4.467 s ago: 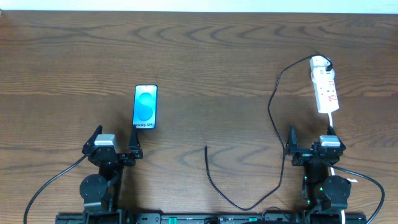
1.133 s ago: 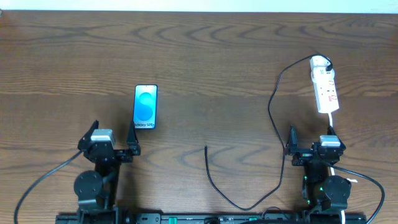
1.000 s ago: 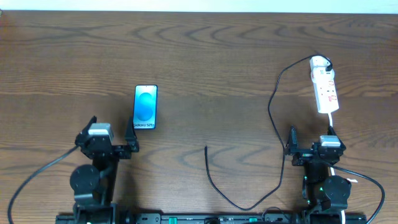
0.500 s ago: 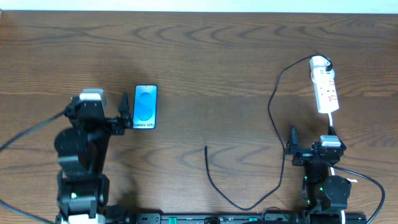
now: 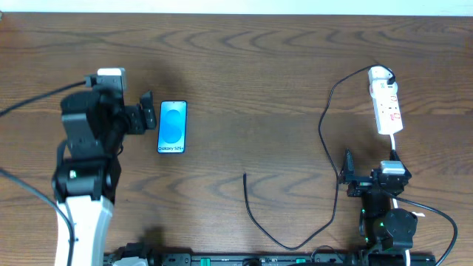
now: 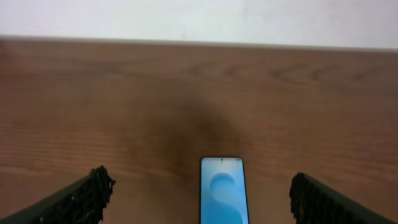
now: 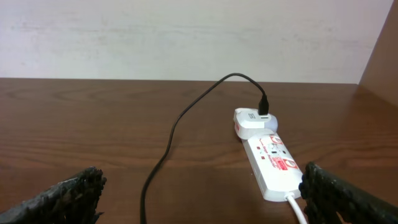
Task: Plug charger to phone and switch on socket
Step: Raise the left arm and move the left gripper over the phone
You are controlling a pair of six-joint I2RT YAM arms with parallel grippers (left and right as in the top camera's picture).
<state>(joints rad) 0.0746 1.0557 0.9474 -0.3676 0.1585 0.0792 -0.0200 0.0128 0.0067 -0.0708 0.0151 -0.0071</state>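
Observation:
The phone (image 5: 173, 126) lies face up with its blue screen lit, left of the table's middle. My left gripper (image 5: 140, 118) is open and empty, and shows just left of the phone. In the left wrist view the phone (image 6: 222, 190) lies between the spread fingers of the left gripper (image 6: 200, 182). The charger (image 5: 325, 133) runs from the socket (image 5: 386, 103) down in a loop to its free tip (image 5: 244, 176). My right gripper (image 5: 369, 164) is open and empty, near the front edge below the socket. The right wrist view shows the right gripper (image 7: 202, 186), the socket (image 7: 270, 158) and the charger (image 7: 180, 124).
A white plug adapter (image 5: 379, 74) sits at the socket's far end, with the charger's black plug in it. A white cord (image 5: 394, 144) leaves the socket's near end toward my right arm. A pale wall runs along the wooden table's (image 5: 259, 66) far edge.
My left arm has risen and reached away from the front edge, from in front of the phone to beside it. Its gripper stays open. The right arm, phone, charger and socket have not moved.

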